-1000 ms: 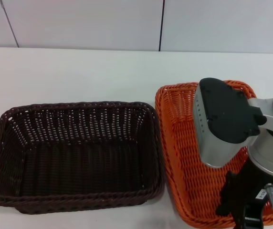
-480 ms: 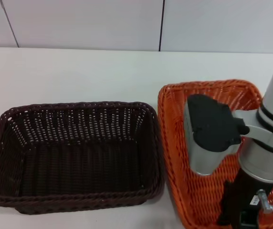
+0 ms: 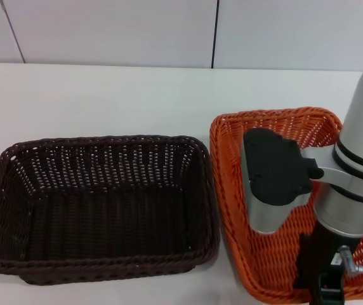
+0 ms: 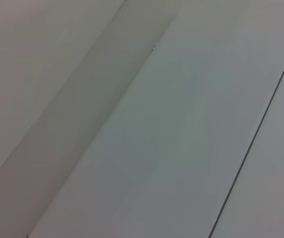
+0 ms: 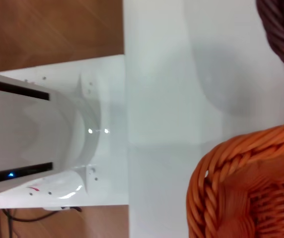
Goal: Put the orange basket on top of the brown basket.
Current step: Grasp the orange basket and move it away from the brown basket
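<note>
- Right gripper is low over the near rim of the orange basket; my head view cuts it off, so I cannot tell whether its jaws are spread or pinching the rim.
- Orange basket sits on the white bench, its woven floor stretching away beyond the jaws, much of it hidden under the arm.
- Brown basket lies off to the side of the jaws, on the left; its short wall is just beside the orange basket's wall, and I cannot tell whether they touch.
- Open bench beyond both baskets, up to the wall panels.
- Both baskets: rectangular wicker, sloping sides, braided rims, open-weave upper band.
- Right wrist view: thick orange braid at a corner, bare bench, a dark brown rim curve farther off.
- Left gripper is out of sight; its wrist camera sees only plain grey panels.
</note>
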Robot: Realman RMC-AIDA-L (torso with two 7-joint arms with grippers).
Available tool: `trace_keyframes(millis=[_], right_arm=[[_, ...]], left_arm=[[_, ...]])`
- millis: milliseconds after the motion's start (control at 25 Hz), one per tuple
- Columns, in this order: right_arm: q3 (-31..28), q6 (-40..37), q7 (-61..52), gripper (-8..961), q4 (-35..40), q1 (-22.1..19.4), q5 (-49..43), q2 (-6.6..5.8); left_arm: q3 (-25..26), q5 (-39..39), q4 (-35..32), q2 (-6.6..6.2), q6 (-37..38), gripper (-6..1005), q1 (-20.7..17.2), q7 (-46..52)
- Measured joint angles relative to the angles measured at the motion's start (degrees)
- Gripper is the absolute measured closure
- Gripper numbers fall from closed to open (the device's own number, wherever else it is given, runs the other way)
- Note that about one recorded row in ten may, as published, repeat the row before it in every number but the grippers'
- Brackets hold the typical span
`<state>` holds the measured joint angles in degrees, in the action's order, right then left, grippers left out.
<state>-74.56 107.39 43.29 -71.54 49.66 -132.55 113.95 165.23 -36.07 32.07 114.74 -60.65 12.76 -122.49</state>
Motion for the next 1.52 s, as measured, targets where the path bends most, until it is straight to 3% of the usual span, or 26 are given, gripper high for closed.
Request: trace_keyframes(millis=[480,720,1520], right_arm=[[1.27,0.03,0.48,459,2.38,4.03,-5.51,1.87],[3.28,-0.15,0.83,626,3.55,4.46,-7.25,2.63],[1.44,0.06,0.83,755,-9.54,2.20,-20.82,3.13]], left_arm=[[0.00,1.41,-0.05,0.73,-2.20,169,-0.70,0.15],[0.00,1.94,-0.05,0.90,-3.03,169,-1.11,0.07],[0.00,2.16,-0.08,1.07,-4.43,170,-1.43,0.19]])
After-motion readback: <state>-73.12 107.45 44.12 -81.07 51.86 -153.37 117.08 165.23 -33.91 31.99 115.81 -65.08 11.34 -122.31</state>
